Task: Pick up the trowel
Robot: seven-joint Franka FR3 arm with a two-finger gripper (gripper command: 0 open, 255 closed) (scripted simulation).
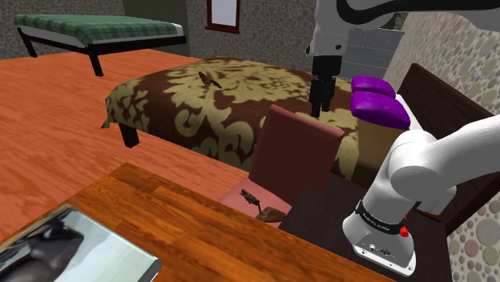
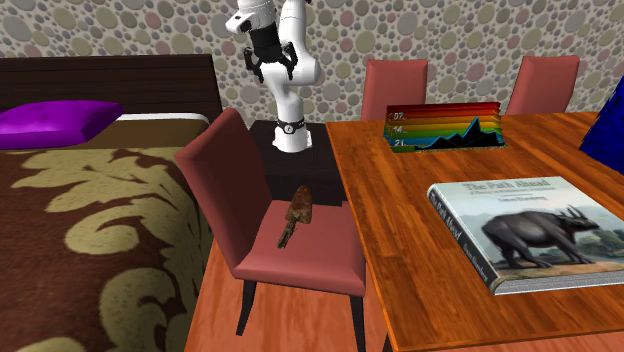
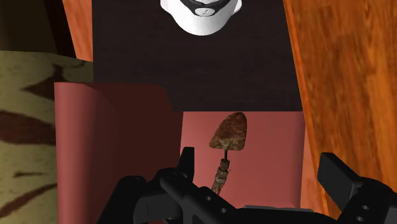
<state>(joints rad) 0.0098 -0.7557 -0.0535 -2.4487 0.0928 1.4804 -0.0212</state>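
Overall, room: pebble-patterned wallpaper (image 2: 120, 30) in greys and browns on the walls, over an orange plank floor (image 1: 48, 112). A second bed (image 1: 104, 28) with a green plaid cover and a framed picture (image 1: 223, 12) sit along the top of the shoulder view.
bed (image 2: 90, 230): takes up the left of the second exterior view. It has a brown cover with large olive leaf shapes and a dark headboard (image 2: 100, 80) at upper left.
pillow (image 2: 55, 122): purple, at upper left, lying on the bed just in front of the headboard.
chair (image 2: 225, 190): red-brown, left of centre, between the bed and the desk, with its back on the bed's side.
trowel (image 2: 296, 215): lies flat on the chair's seat, with the rusty blade toward the stand and the handle toward the lower edge of the frame.
gripper (image 2: 271, 68): top centre, high above the stand and well apart from the trowel. Its fingers (image 3: 186, 162) stand spread and hold nothing.
stand (image 2: 320, 175): dark box just behind the chair, beside the desk's corner.
desk (image 2: 410, 240): glossy orange-brown wood across the right half.
book (image 2: 530, 230): large hardback with a horned animal on its cover, lying flat at lower right.
card (image 2: 445, 125): rainbow-banded chart at the desk's far edge.
two more chairs (image 2: 396, 85): red-brown, at upper right against the wall.
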